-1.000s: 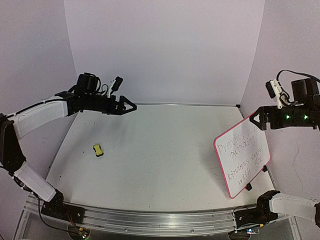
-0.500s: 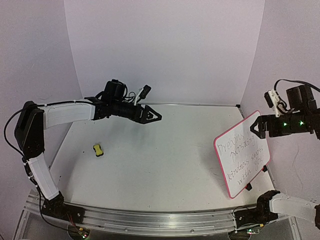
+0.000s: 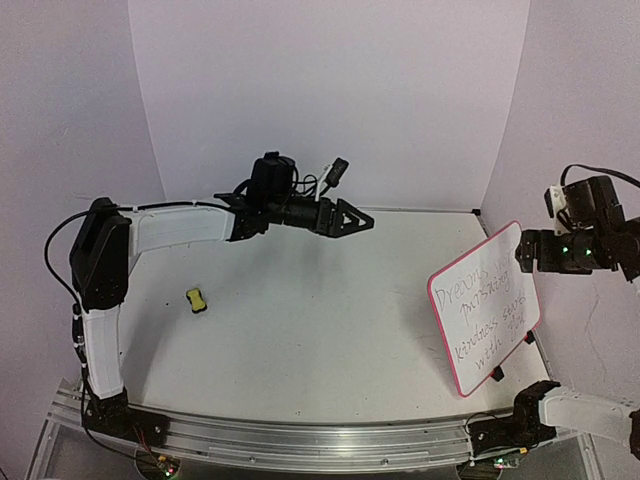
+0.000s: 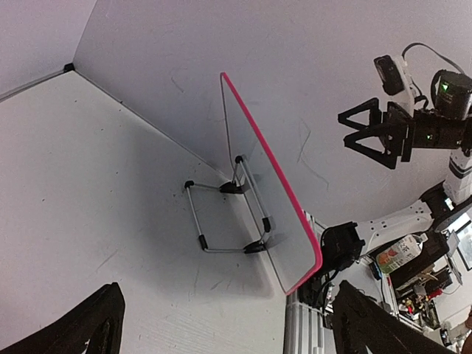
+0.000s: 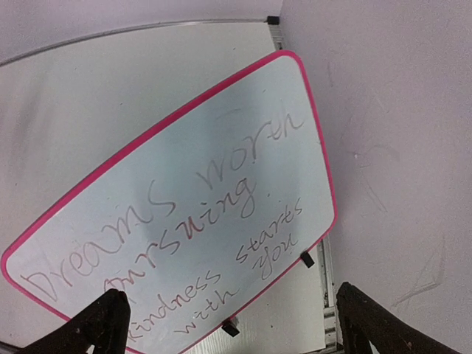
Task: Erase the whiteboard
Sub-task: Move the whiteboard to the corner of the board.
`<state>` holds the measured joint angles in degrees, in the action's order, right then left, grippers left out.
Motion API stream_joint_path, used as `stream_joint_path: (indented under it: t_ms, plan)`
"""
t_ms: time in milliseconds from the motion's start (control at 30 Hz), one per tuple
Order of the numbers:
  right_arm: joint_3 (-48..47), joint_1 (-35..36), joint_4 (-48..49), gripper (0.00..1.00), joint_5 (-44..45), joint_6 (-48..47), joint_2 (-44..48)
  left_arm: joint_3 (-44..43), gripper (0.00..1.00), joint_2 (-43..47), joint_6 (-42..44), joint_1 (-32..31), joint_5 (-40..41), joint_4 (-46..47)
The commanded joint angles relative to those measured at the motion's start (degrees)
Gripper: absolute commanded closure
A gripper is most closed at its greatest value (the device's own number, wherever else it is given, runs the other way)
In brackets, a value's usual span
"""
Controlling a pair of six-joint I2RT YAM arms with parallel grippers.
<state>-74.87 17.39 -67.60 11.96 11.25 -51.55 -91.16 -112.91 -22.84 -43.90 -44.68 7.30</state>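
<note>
Writing is seen across the whole whiteboard [image 3: 485, 310], propped at the near right of the table [image 3: 300, 330], so nothing is erased yet. Farther back, the right gripper [image 4: 345, 130] and the left gripper [image 3: 362, 220] are held spread, empty.

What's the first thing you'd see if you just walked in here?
The whiteboard with its pink frame and dark handwriting, propped up at the right edge of the table. Then the tiny yellow block lying alone on the left, and the left gripper hanging open over the far side.
</note>
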Motion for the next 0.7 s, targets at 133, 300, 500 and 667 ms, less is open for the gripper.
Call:
stream_joint_path:
  t_ms: [133, 300, 500, 667]
  plan:
    - [4.72, -0.01, 9.04, 0.02, 11.79, 10.28, 4.23, -11.28, 0.00, -6.65, -7.43, -4.61, 2.48, 7.23]
    - [5.80, 0.02, 9.67, 0.02, 10.40, 11.91, 3.44, -16.87, 0.03, -10.78, -10.71, -6.62, 3.70, 7.38]
    - [4.69, -0.01, 9.70, 0.02, 8.45, 11.62, 3.15, -19.85, 0.09, -13.38, -10.56, -9.09, 6.35, 6.62]
    - [2.76, -0.01, 9.50, 0.02, 6.60, 10.83, 2.09, -23.22, 0.17, -15.20, -7.08, -11.07, 9.98, 1.18]
